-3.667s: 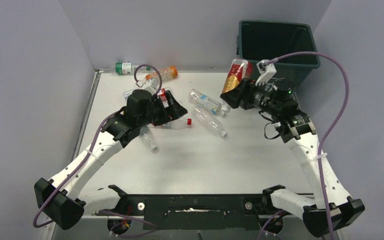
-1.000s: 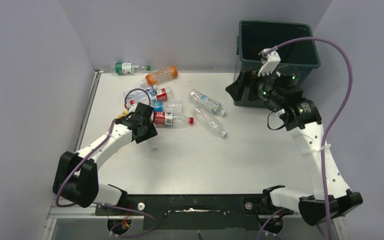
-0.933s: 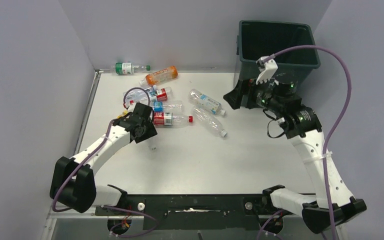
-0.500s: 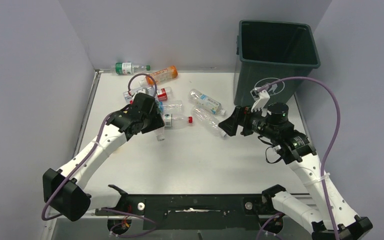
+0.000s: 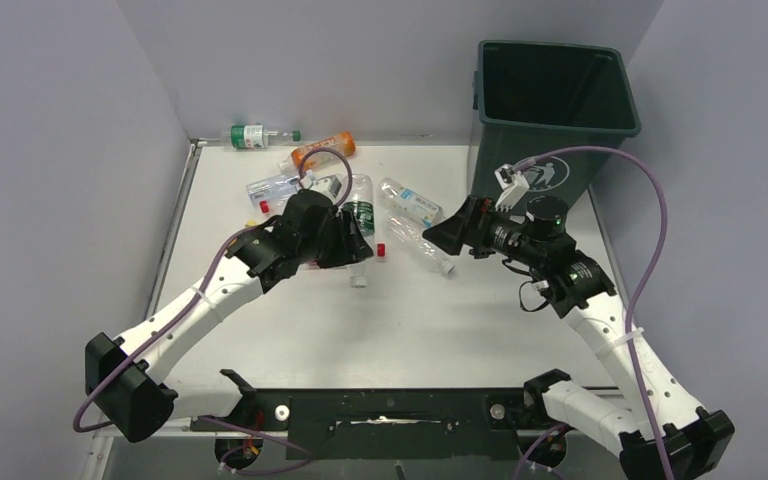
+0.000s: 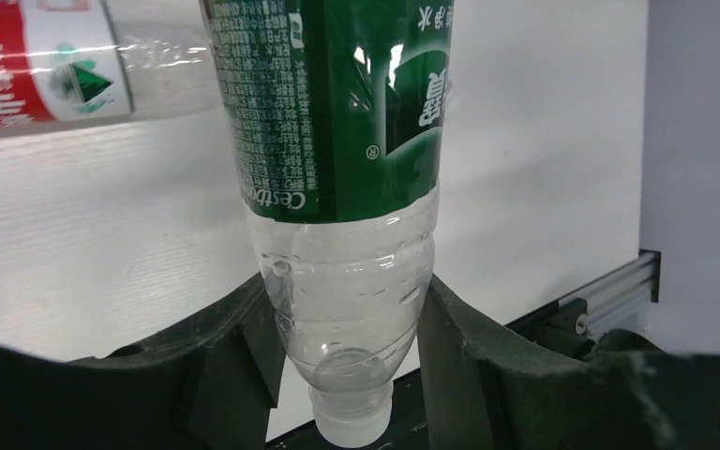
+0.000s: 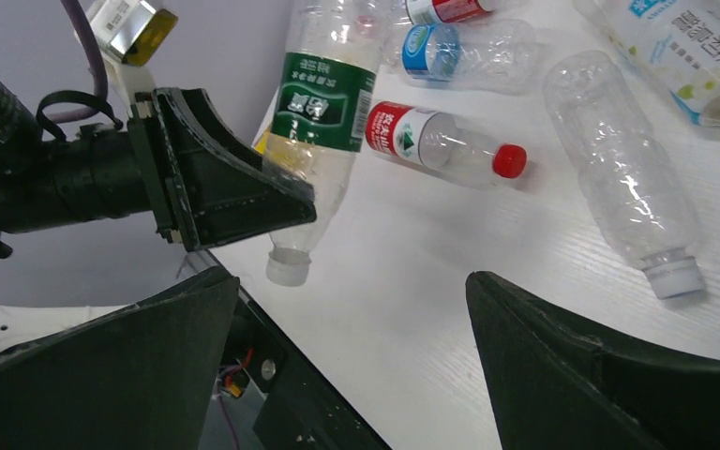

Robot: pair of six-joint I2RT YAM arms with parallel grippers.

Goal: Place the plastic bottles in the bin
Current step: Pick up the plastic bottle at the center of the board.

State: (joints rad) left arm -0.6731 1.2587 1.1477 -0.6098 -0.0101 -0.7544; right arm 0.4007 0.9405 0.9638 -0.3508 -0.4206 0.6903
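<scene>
Seen from above, the left claw (image 5: 348,243) is clamped on a green-label bottle (image 5: 361,214) near the middle of the bench (image 5: 410,330). The bottle's white cap points toward 6 o'clock and its base toward 12. The bin (image 5: 552,128) stands upright at the bench's 1 o'clock corner, mouth up. The right claw (image 5: 444,234) hangs at the bin's 7 o'clock side, spread wide and holding nothing, over a bare clear bottle (image 5: 418,243) that lies on the bench. Just toward 12 from that one lies a blue-and-white-label bottle (image 5: 412,204). Out at 11 o'clock lie an orange bottle (image 5: 326,149) and, at the far edge by the wall, a second green-label bottle (image 5: 251,135).

In the left wrist view, the claw's two fingers (image 6: 230,361) press on either side of the green-label bottle's clear shoulder, just above the cap. The label fills the view toward 12. A red-label bottle (image 6: 37,66) lies on the bench at 10 o'clock.

In the right wrist view, the right claw's own fingers (image 7: 112,375) stand far apart with only bare bench between them. Beyond, at 11 o'clock, the left claw grips the green-label bottle, which is tilted with its cap lowest. The red-label bottle, red-capped, lies just beside it toward 3 o'clock, a blue-label bottle (image 7: 459,45) lies at 12, and the bare clear bottle lies at 2 o'clock.
</scene>
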